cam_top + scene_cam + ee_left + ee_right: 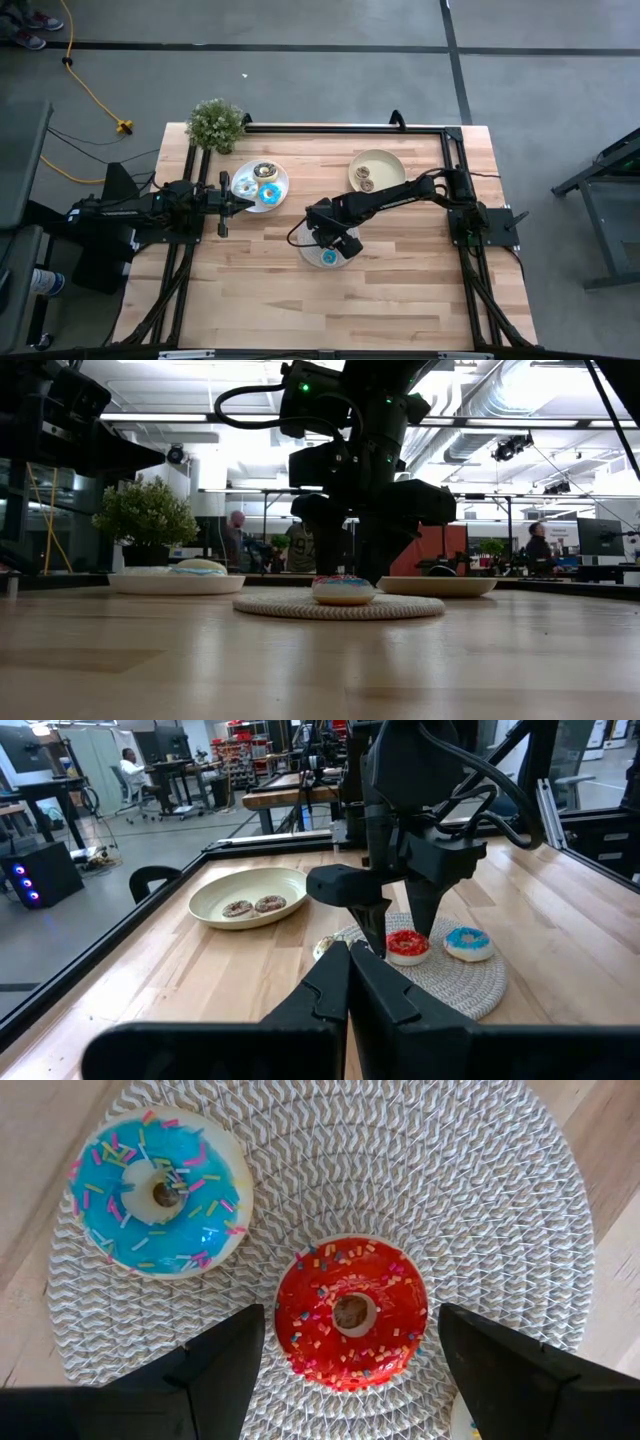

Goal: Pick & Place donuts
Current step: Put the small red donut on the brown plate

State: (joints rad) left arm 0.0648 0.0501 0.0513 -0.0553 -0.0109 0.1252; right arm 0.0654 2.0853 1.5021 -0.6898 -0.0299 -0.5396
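The right gripper point(350, 1345) hangs right over the red donut point(350, 1312) on the round woven mat point(450, 1170), fingers spread wide on either side, not touching it as far as the wrist view shows. A blue donut point(160, 1190) sits on the same mat, upper left of that frame, close to the red one but apart. At the bottom right edge a sliver of something pale gets cut off, can't say what.

In the overhead shot the arm covers most of the mat, only the blue one peeks out. The left gripper point(243, 203) sits by the white plate point(283, 182) left of centre, fingers pinched together on nothing. More donuts lie on that plate and the yellowish plate point(392, 160), too small to sort out.
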